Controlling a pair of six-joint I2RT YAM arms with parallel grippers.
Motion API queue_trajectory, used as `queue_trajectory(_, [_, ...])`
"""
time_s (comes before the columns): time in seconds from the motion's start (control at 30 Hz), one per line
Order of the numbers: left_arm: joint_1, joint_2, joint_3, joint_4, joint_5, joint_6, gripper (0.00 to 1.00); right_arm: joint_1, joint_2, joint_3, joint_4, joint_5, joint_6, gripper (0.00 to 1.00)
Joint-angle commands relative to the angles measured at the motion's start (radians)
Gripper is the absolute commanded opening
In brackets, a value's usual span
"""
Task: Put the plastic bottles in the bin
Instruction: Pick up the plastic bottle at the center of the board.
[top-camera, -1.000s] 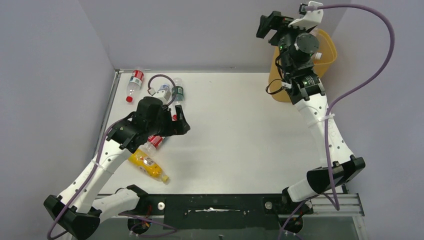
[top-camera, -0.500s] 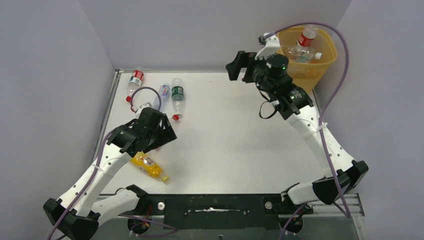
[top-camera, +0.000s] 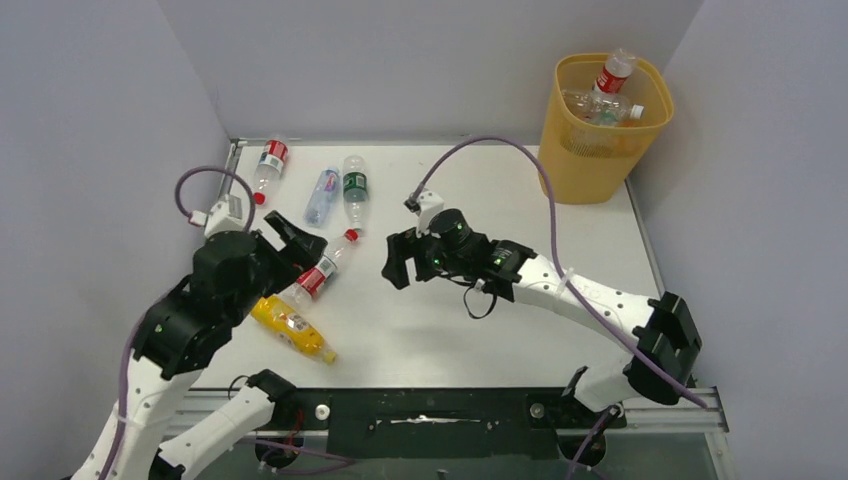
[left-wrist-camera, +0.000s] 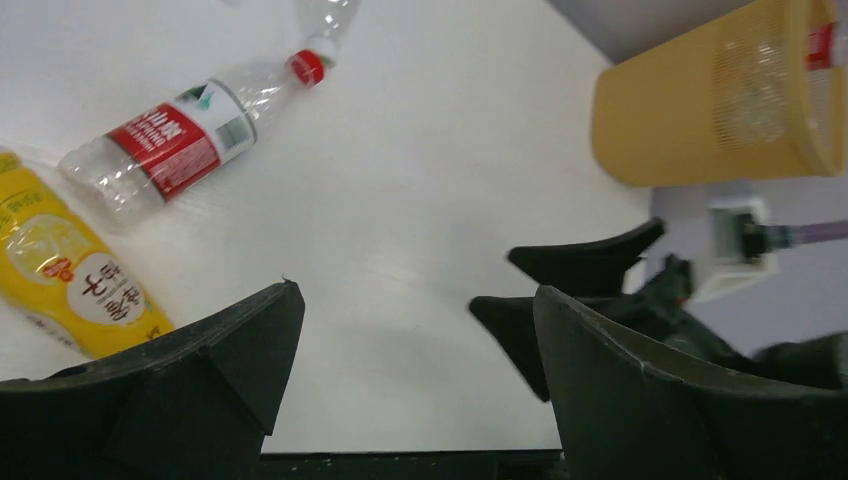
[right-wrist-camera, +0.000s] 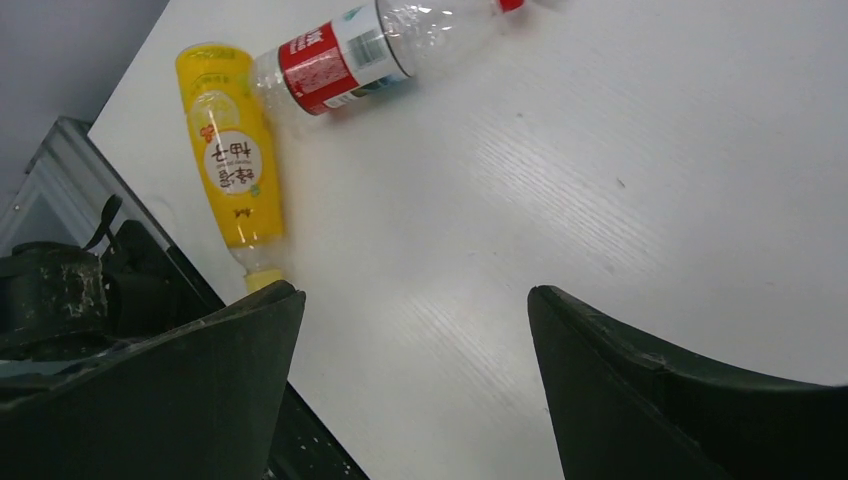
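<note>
yellow-orange bin (top-camera: 585, 165) interior with bottles (top-camera: 612, 75) shows clearly only in top view; wrist views show left gripper (left-wrist-camera: 415, 330) and right gripper (right-wrist-camera: 415, 300) wide open, empty.

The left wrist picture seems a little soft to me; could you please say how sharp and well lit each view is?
Top external: sharp, evenly lit, only faint shadows on the table. Left wrist: the bin looks slightly blurred, while the red-labelled bottle reads clearly. Right wrist: the yellow bottle is crisp; the fingers are dark and soft-edged.
</note>
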Motion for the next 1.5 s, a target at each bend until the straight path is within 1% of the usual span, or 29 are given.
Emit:
queue_trajectory(0.0, [0.005,-0.091,0.063,0.184,0.042,0.036,0.87,0.104,0.073,0.030,0.162,0.017,0.028,0.85])
queue_trajectory(0.13, [0.005,-0.129,0.063,0.305,0.112,0.053,0.87,0.190,0.192,0.106,0.159,0.035,0.011,0.83])
queue_trajectory(0.3, [0.005,-0.142,0.056,0.467,0.239,0.079,0.87,0.273,0.326,0.208,0.151,0.029,-0.016,0.82])
queue_trajectory(0.4, [0.005,-0.134,0.069,0.517,0.286,0.087,0.87,0.304,0.396,0.256,0.158,0.011,-0.034,0.83])
queue_trajectory(0.6, [0.006,-0.120,0.103,0.533,0.330,0.109,0.87,0.335,0.537,0.374,0.157,-0.013,-0.071,0.85])
queue_trajectory(0.83, [0.005,-0.138,0.089,0.550,0.351,0.111,0.87,0.354,0.677,0.499,0.118,-0.020,-0.107,0.85])
queue_trajectory(1.23, [0.006,-0.136,0.078,0.580,0.369,0.118,0.87,0.376,0.788,0.592,0.092,-0.065,-0.156,0.85])
queue_trajectory(1.47, [0.007,-0.125,0.067,0.593,0.374,0.120,0.87,0.400,0.829,0.626,0.048,-0.035,-0.189,0.85])
